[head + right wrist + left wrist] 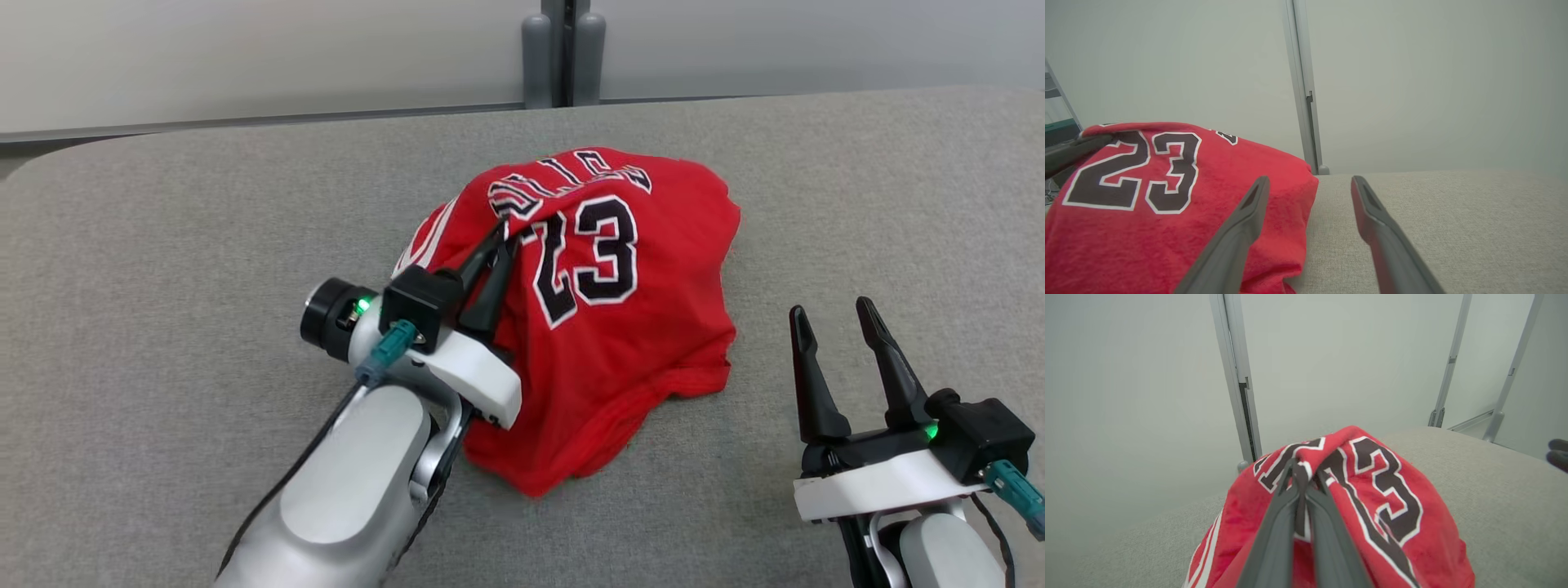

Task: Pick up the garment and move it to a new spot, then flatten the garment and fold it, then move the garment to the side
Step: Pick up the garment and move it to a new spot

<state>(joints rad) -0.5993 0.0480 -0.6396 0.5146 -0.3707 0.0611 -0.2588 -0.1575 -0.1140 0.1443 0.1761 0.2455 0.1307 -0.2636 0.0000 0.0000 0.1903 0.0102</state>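
- The left arm (359, 474), pale grey and white, reached from the lower left of the head view up and to the right, its wrist held about level toward the cloth.
- The left gripper (504, 231) had its two long dark fingers drawn together, pinching a fold of the red sports jersey with a black, white-edged number 23 (637, 327) near the top of the heap, beside the lettering.
- In the left wrist view the left gripper (1302, 467) showed a ridge of red cloth caught between the fingertips, the jersey (1437, 539) bunched up around them.
- The jersey lay crumpled in a mound near the middle of the grey fabric-covered worktop (163, 245), number side up, its hem spread on the surface toward the robot.
- The right arm (939, 555) sat low at the lower right of the head view, fingers pointing up and away.
- The right gripper (830, 310) stood wide open, holding nothing, above the worktop just beside the jersey's right edge.
- In the right wrist view the right gripper (1310, 181) had one finger over the jersey (1229, 171) and the other over bare worktop (1453, 212).
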